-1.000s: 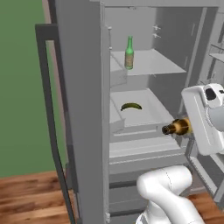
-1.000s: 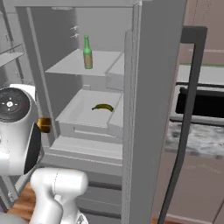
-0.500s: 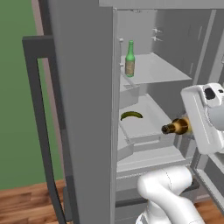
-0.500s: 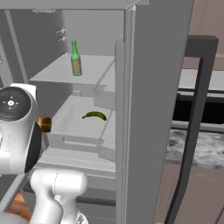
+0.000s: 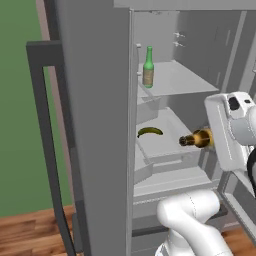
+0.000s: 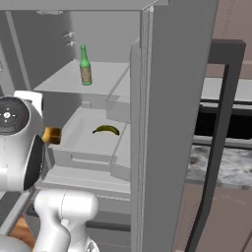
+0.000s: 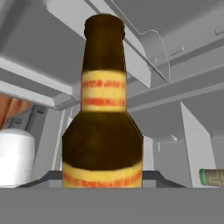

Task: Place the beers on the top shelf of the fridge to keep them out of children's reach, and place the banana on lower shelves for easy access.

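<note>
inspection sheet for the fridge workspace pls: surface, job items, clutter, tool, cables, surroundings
surface: top shelf of the open fridge carries one bottle; the lower shelf carries the fruit.
job's things: green beer upright on the top shelf near its front left corner; banana lying on the lower shelf; amber beer lying sideways in the air in front of the lower shelf, neck toward the fridge.
clutter: nothing seen.
grippers: tool shut on the amber beer's body.
cables: nothing seen.
surroundings: green wall left, wood floor, dark-handled fridge doors swung open, counter right.
</note>
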{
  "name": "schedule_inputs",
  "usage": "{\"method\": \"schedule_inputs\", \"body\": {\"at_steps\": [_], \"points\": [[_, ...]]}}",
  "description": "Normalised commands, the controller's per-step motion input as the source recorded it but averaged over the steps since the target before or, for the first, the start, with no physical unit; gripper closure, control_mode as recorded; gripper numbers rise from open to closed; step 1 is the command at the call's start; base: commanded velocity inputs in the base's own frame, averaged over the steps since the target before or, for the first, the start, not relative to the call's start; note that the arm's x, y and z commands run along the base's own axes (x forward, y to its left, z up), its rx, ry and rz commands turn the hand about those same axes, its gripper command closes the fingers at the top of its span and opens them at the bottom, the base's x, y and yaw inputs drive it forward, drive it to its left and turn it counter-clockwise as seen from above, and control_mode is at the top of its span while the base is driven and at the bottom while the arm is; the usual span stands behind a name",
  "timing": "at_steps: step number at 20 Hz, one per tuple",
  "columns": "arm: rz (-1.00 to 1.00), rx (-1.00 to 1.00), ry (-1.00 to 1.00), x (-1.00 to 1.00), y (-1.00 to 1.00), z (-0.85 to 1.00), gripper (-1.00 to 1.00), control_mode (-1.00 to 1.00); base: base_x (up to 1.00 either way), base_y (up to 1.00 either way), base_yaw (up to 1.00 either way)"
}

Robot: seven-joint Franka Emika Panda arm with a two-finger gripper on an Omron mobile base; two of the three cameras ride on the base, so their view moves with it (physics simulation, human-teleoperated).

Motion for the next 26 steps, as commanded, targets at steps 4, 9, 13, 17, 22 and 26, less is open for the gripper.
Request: {"method": "schedule_inputs", "body": {"at_steps": [4,9,13,17,22,26], "points": [[-0.13,0.00,0.00,0.16,0.00,0.00,1.00,-1.00,0.00,0.00,0.00],[-0.06,0.06,-0.02,0.13,-0.01,0.01,1.00,-1.00,0.00,0.00,0.00],[-0.06,0.09,-0.09,0.00,0.00,-0.03,1.00,-1.00,0.00,0.00,0.00],[-0.28,0.19,-0.03,0.01,-0.02,-0.05,1.00,-1.00,0.00,0.00,0.00],[-0.36,0.16,-0.02,0.00,0.00,-0.01,1.00,-1.00,0.00,0.00,0.00],[-0.36,0.18,0.01,0.00,0.00,0.04,1.00,-1.00,0.00,0.00,0.00]]}}
